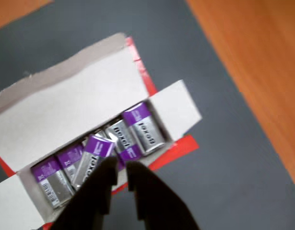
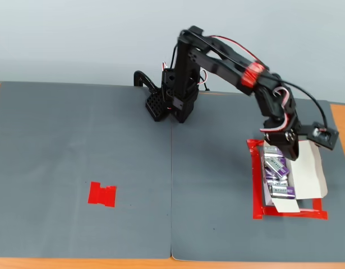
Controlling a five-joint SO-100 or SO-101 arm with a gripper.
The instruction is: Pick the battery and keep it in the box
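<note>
The white cardboard box (image 1: 65, 105) lies open with its flaps folded out, and it also shows at the right of the fixed view (image 2: 312, 171). Several purple and silver batteries lie in it. One battery (image 1: 93, 155) rests tilted on top of the others, just beyond my left fingertip. My gripper (image 1: 121, 165) hangs over the box, also seen in the fixed view (image 2: 288, 152). Its black jaws stand almost together with only a thin slit between them, and nothing is held. No battery shows outside the box.
A red tape outline (image 2: 256, 185) frames the box on the grey mat (image 2: 105, 140). A flat red tape mark (image 2: 102, 194) lies on the mat at the left. The orange wooden table (image 1: 262, 72) borders the mat. The arm's base (image 2: 172, 101) stands at the back.
</note>
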